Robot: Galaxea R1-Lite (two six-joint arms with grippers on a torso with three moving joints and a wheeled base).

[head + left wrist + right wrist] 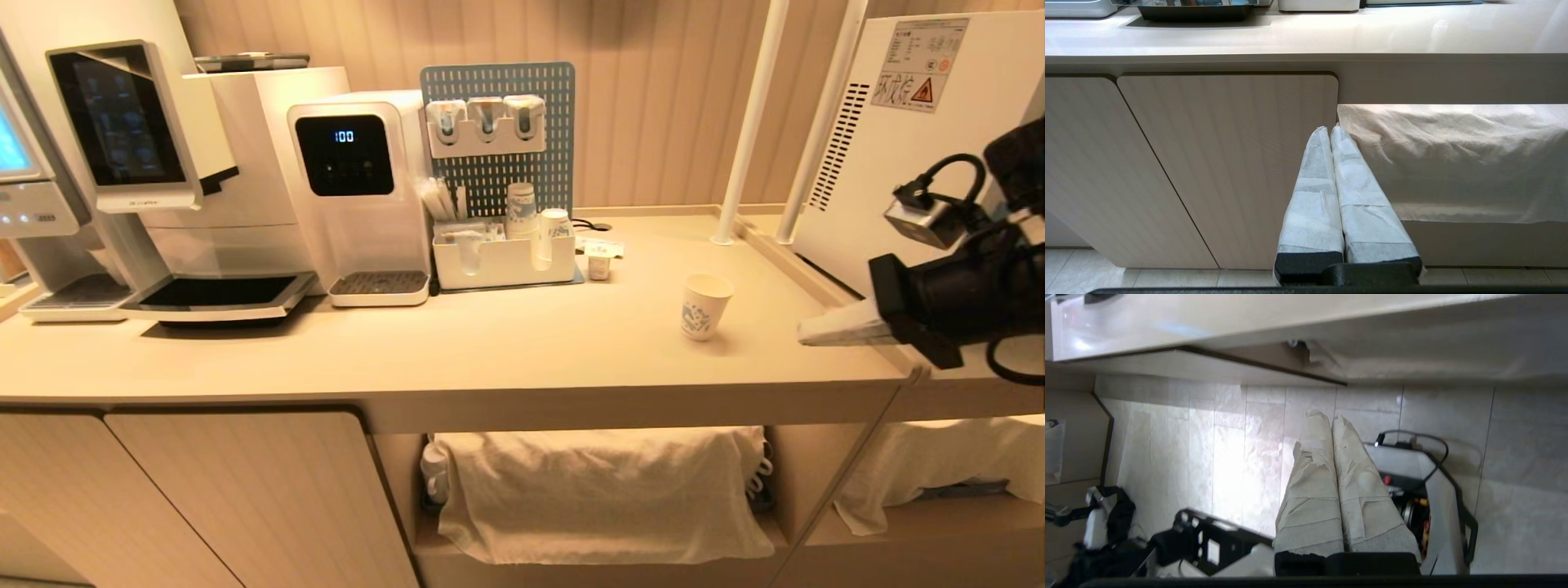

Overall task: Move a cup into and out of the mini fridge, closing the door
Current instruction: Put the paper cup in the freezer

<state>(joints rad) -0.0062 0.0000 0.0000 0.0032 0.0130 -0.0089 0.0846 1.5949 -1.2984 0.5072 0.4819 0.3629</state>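
Observation:
The cup (706,306), white paper with a blue print, stands upright on the counter (490,351), right of centre. The mini fridge (898,139) stands at the far right, showing a white wall with vent slots and a warning label; its door is out of view. My right gripper (807,333) hangs shut and empty at the counter's right end, to the right of the cup and apart from it. In the right wrist view the right gripper (1329,417) points over floor tiles. My left gripper (1329,130) is shut and empty, low in front of a cabinet door (1229,163).
A coffee machine (163,163) and a water dispenser (359,188) stand at the back left. A pegboard organiser (502,245) holds stacked cups, with a small tub (599,265) beside it. Two white poles (751,122) rise left of the fridge. Cloths (604,490) hang under the counter.

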